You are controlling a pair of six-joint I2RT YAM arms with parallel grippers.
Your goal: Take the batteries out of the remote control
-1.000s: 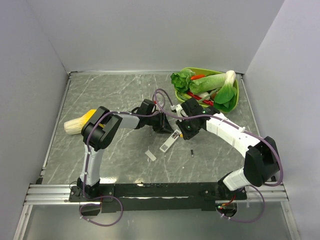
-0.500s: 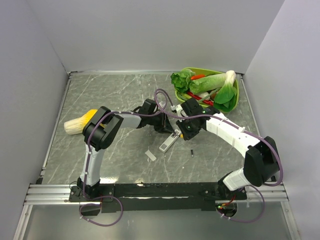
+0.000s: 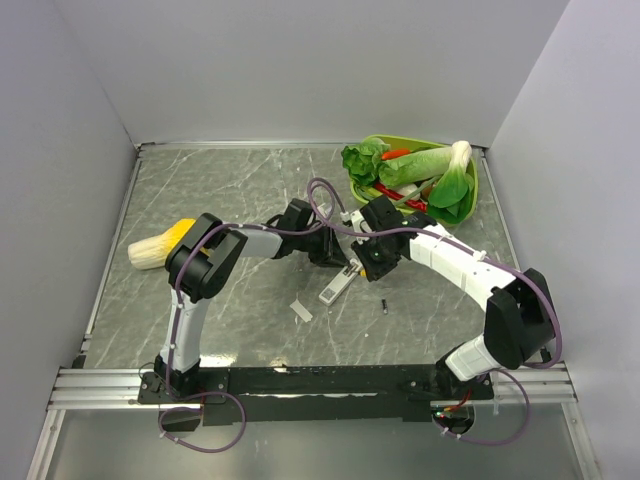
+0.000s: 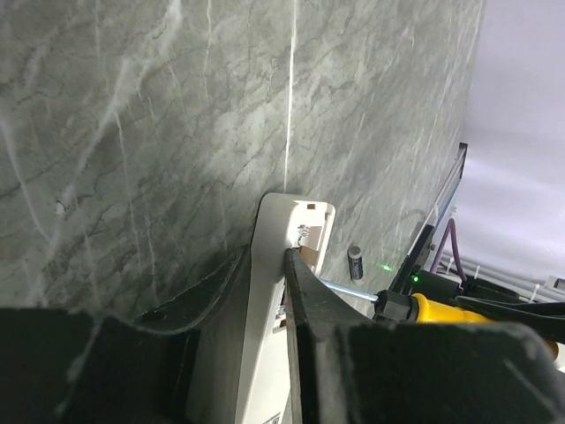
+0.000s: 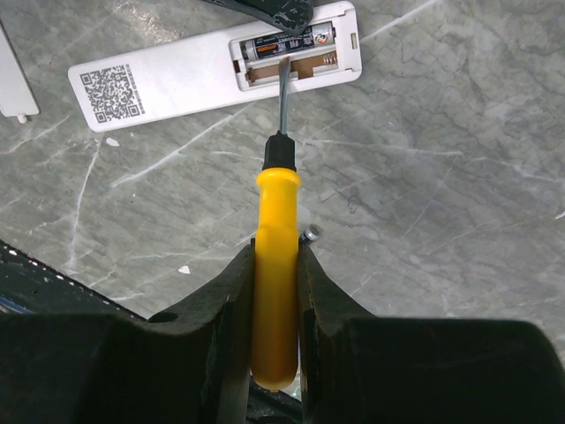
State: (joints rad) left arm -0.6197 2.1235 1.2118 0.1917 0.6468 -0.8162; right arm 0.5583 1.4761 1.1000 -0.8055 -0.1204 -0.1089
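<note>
The white remote control [image 5: 177, 81] lies back up with its battery recess open. It also shows in the top view [image 3: 336, 285]. One dark battery [image 5: 287, 41] sits in the far slot; the near slot is empty. A second battery [image 5: 311, 233] lies loose on the table, also in the top view [image 3: 384, 302] and the left wrist view [image 4: 356, 262]. My left gripper [image 4: 265, 256] is shut on the remote's edge [image 4: 267, 291]. My right gripper [image 5: 275, 252] is shut on a yellow-handled screwdriver [image 5: 275, 291], whose tip rests in the empty slot.
The small flat white cover piece [image 3: 301, 310] lies left of the remote, and its end shows in the right wrist view [image 5: 16, 84]. A green bowl [image 3: 470, 195] of vegetables stands at the back right. A yellow and white object [image 3: 155, 247] lies at the left.
The right arm's elbow has shifted slightly. The remote, the screwdriver and both grippers stay in about the same place.
</note>
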